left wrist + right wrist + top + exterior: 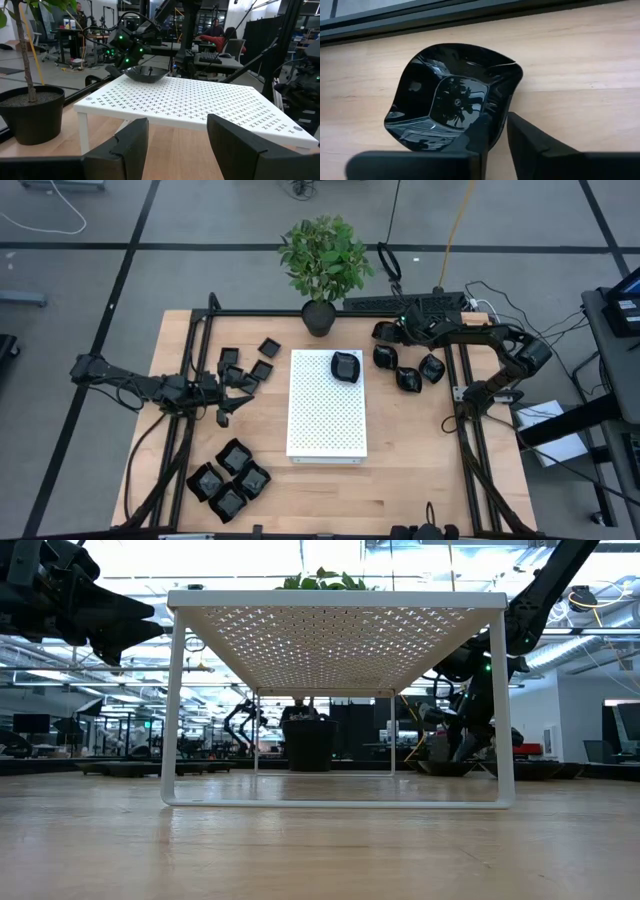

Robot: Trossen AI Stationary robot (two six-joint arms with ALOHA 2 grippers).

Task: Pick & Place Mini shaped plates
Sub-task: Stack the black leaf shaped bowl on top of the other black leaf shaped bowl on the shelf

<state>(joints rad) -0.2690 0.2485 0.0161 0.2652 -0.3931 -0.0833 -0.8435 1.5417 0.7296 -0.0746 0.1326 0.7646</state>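
Observation:
In the right wrist view, my right gripper (504, 131) is shut on a glossy black rounded plate (451, 102) lying on the wood. The high view places that gripper (393, 330) at the far right of the table, over the farthest plate (383, 332) of a group; three more rounded plates (408, 378) lie just nearer. One rounded plate (346, 366) rests on the white perforated board (326, 420). My left gripper (234, 395) hovers open left of the board, beside the small square plates (261, 370). Larger wavy-edged square plates (230, 475) lie at the near left. My right gripper has the rounded plate by its raised rim (506, 107). One finger (482, 132) is over the hollow and the other finger (527, 140) is outside, coming from above. The plate appears to rest flat on the table; I cannot tell if it is lifted.
A potted plant (320, 318) stands beyond the board's far edge. Black frame rails (462, 395) run along both sides of the table, and cables and a power strip (410, 302) lie at the far right. Bare wood shows near the board's near edge.

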